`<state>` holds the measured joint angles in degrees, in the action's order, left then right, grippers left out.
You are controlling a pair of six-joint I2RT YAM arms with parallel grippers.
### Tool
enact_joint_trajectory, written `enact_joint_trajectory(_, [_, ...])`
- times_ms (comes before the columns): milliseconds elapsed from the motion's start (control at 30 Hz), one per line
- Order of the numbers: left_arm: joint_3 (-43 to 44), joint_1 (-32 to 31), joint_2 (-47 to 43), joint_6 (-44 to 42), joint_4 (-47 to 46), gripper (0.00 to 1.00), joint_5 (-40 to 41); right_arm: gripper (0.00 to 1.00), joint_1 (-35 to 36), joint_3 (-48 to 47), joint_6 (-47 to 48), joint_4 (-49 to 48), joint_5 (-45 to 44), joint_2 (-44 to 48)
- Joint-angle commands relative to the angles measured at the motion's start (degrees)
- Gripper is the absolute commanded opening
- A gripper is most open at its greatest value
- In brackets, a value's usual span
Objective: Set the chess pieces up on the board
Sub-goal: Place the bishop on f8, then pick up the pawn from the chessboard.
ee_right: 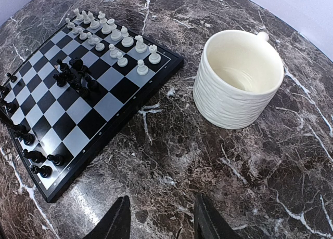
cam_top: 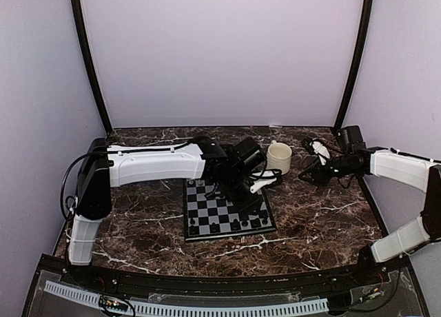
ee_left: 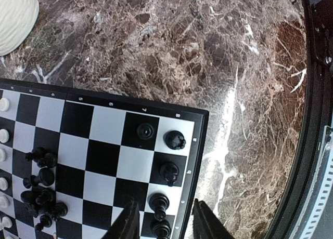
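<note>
Toward 1 o'clock from the middle of the dark marble tabletop: a cream ribbed mug, upright, empty inside, its small handle turned to about 11 o'clock in the top view. Behind, at 12 o'clock, a pale lilac backdrop, flanked at 10 and 2 o'clock by slanted black poles. At 6 o'clock, a black curved rim, with a white slotted strip just beyond.

my end effector hangs, fingers apart, over the board edge, straddling a line of black pieces.
</note>
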<state>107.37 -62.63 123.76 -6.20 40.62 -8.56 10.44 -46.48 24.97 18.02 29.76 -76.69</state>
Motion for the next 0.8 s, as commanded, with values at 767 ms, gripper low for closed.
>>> enact_joint_trajectory(767, [-4.17,14.62,-3.06,20.6,1.37,0.3,9.41,0.42,-0.24,0.34,0.44,-1.41,-0.22,-0.48])
